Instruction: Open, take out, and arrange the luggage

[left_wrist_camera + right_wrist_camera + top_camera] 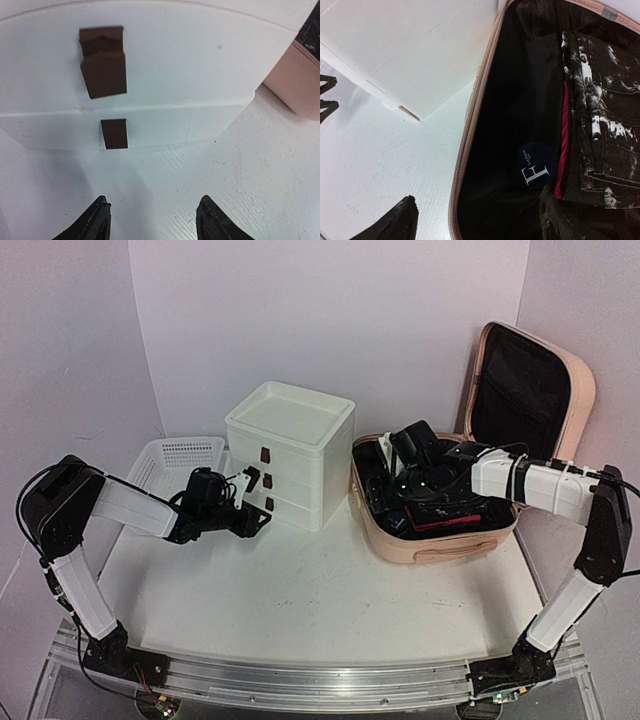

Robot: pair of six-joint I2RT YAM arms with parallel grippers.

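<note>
The peach-pink luggage [450, 545] lies open at the right of the table, its lid [583, 390] standing up with black lining showing. Inside are dark clothes [600, 100] with white splashes, a red strip [563, 140] and a round dark blue tin [534, 165] marked F. My right gripper [477, 217] hangs open over the case's left zipper rim [470, 125], one finger outside and one inside, holding nothing. My left gripper [154, 215] is open and empty just above the table, in front of the white drawer box's lowest brown handle [114, 133].
The white drawer box [290, 455] stands at the centre back, close to the luggage's left side. A white mesh basket [175, 460] sits at the back left behind my left arm. The left gripper's fingertips [326, 97] show at the right wrist view's left edge.
</note>
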